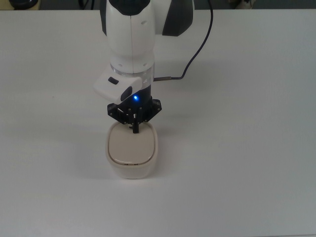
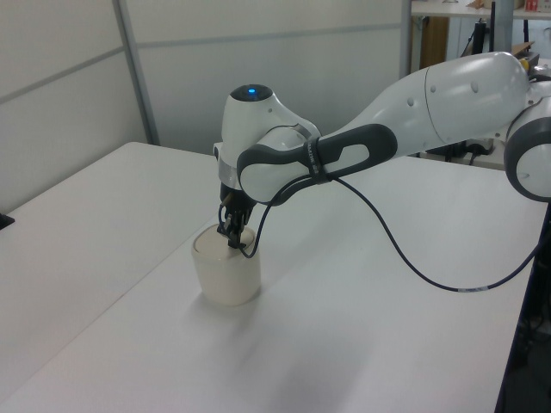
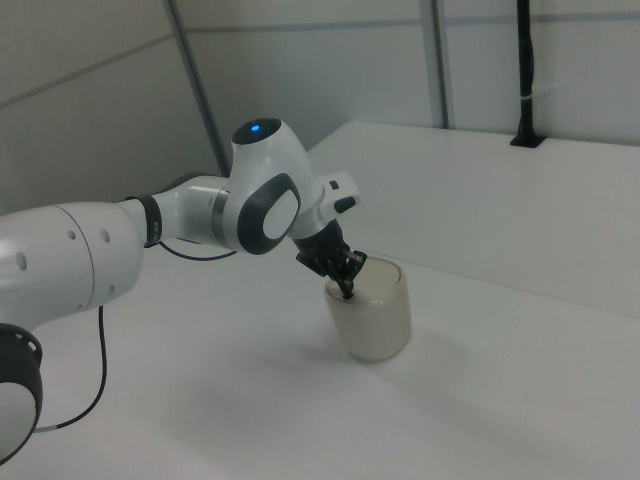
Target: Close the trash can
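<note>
The trash can [image 1: 131, 165] [image 2: 225, 275] [image 3: 375, 325] is a small cream-white bin standing on the white table. Its beige flap lid [image 1: 132, 146] lies flat across the top. My gripper [image 1: 135, 129] [image 2: 232, 242] [image 3: 346, 290] points down at the lid's edge nearest the arm, its fingers shut together on the small black knob there. The knob itself is mostly hidden by the fingertips.
A black cable [image 1: 195, 49] [image 2: 405, 258] runs from the wrist back over the table. The white table [image 1: 247, 148] spreads on all sides of the bin. Wall panels [image 2: 86, 69] stand behind it.
</note>
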Robot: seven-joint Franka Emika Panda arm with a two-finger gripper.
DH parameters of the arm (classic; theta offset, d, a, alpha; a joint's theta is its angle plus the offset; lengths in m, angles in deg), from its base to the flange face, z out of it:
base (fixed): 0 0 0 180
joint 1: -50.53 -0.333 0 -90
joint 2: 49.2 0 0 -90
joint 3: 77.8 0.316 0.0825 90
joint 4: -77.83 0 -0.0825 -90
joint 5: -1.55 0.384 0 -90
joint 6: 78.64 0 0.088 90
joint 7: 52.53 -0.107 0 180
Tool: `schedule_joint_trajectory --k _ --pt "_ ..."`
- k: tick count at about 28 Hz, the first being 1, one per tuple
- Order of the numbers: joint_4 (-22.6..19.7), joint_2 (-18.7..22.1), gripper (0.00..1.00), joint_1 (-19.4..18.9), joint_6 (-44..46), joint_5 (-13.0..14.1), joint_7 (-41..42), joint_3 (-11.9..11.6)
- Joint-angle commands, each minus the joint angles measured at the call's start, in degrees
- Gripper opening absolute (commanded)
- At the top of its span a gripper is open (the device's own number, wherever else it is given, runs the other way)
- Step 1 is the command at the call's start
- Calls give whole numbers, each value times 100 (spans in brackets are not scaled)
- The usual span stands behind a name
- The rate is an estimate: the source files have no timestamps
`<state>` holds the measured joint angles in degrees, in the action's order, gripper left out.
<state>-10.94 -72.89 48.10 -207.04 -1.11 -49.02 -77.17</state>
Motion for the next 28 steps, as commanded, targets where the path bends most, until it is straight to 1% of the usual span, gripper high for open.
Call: schedule_joint_trajectory --k 1,7,8,13,15,20,26,28 --pt "-88 -57 0 -30 175 -15 -88 -81" --pt "88 277 0 58 807 28 -79 -98" --pt "79 417 0 84 1017 55 -88 -98" --pt "79 751 0 84 1756 64 -97 -98" --pt "70 989 0 102 2169 81 -88 -98" --pt "61 1349 0 102 2915 90 -61 -98" --pt "44 1552 0 102 3382 90 -62 -107" --pt "53 1561 4 111 3497 90 -44 -107"
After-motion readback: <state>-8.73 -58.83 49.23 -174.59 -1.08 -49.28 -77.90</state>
